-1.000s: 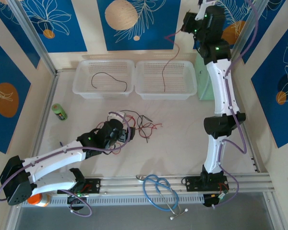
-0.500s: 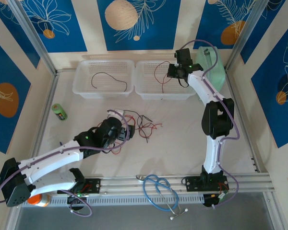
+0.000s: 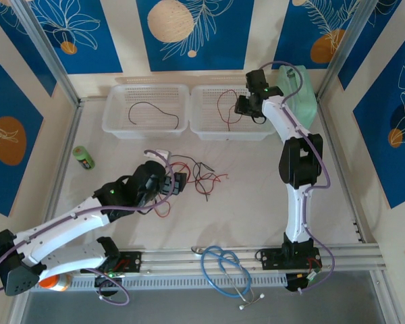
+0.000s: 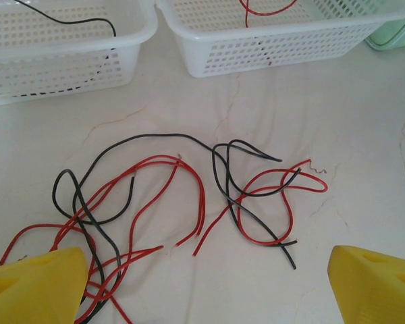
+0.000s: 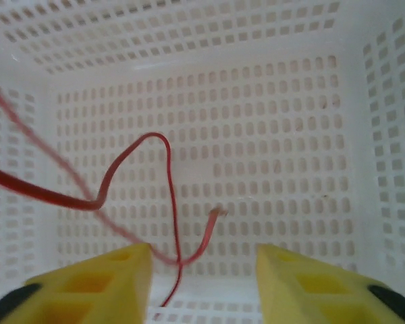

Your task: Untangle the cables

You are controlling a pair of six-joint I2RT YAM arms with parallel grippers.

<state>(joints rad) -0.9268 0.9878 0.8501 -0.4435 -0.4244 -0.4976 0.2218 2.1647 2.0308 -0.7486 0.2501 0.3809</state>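
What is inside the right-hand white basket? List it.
One red cable lies in the right basket; nothing else is visible. The right gripper hides part of its right side.

A second ago my right arm [image 3: 297,169] stood high at the far end, the red wire [image 3: 224,108] dangling from its pinched tool. It has since swung down. The right tool [image 3: 246,104] now sits low over the right-hand basket [image 3: 233,135] with its jaws parted, and the wire has dropped into a loose curl inside. My left arm [image 3: 74,219] has risen a little, so the left tool [image 3: 177,181] is higher above the tangle [image 3: 202,177] on the surface [image 3: 256,196].
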